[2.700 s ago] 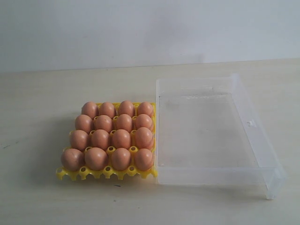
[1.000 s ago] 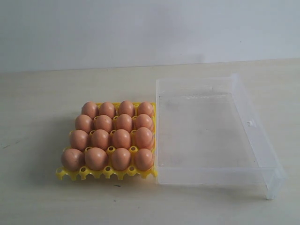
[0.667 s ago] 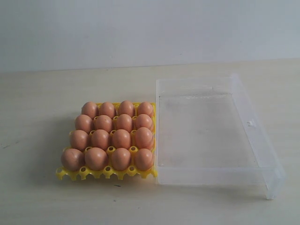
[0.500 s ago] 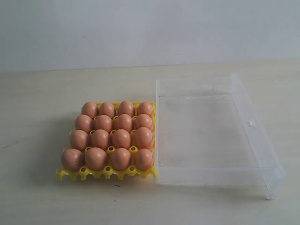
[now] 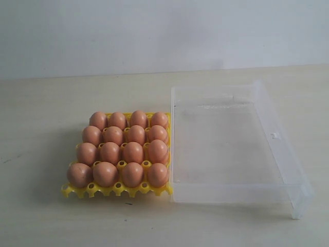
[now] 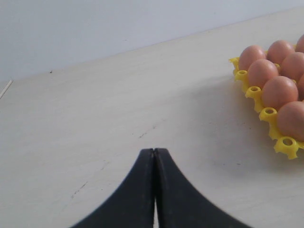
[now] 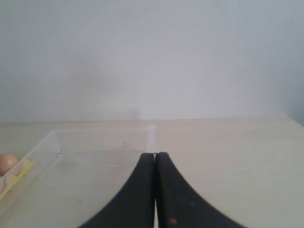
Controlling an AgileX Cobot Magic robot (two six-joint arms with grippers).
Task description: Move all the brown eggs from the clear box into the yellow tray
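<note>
Counting sixteen brown eggs (image 5: 123,149), all seated in yellow tray (image 5: 115,190), just beside clear box (image 5: 231,193) at its 9 o'clock side. Seeing no egg in the box; judging task done. Reading left gripper (image 6: 154,156) as pinched closed on nothing, high over bare table (image 5: 41,103). Same for right gripper (image 7: 155,159), facing the box. Risk: could clip tray rim or box wall on a careless pull-away, jolting eggs out of shallow cups and rolling them.
</note>
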